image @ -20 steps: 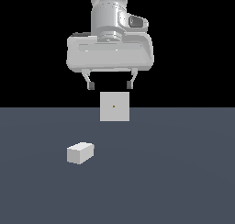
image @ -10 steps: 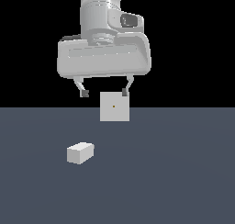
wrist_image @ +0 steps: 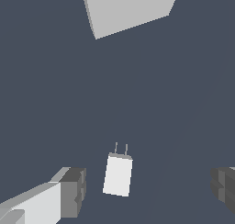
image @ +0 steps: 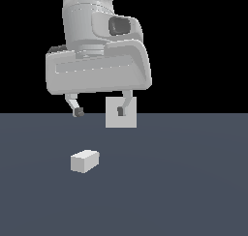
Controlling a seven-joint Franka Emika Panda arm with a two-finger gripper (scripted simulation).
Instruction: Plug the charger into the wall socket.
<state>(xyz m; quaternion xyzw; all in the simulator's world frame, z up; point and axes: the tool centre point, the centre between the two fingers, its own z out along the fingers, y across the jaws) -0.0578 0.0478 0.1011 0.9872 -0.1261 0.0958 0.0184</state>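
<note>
We count one charger (image: 85, 161) lying on the floor (image: 193, 182) and one wall socket (image: 127, 121) at its one o'clock; our gripper (image: 99, 112) hangs above, jaws spread wide, empty.

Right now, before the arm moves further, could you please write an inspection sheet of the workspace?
Surface: flat dark blue-grey floor, bare apart from the job's things.
Job's things: charger lies flat on the floor, two prongs visible in the wrist view; wall socket stands upright behind it, apart.
Clutter: nothing seen.
Grippers: gripper open, empty, above the charger, not touching it.
Cables: nothing seen.
Surroundings: black background.
</note>
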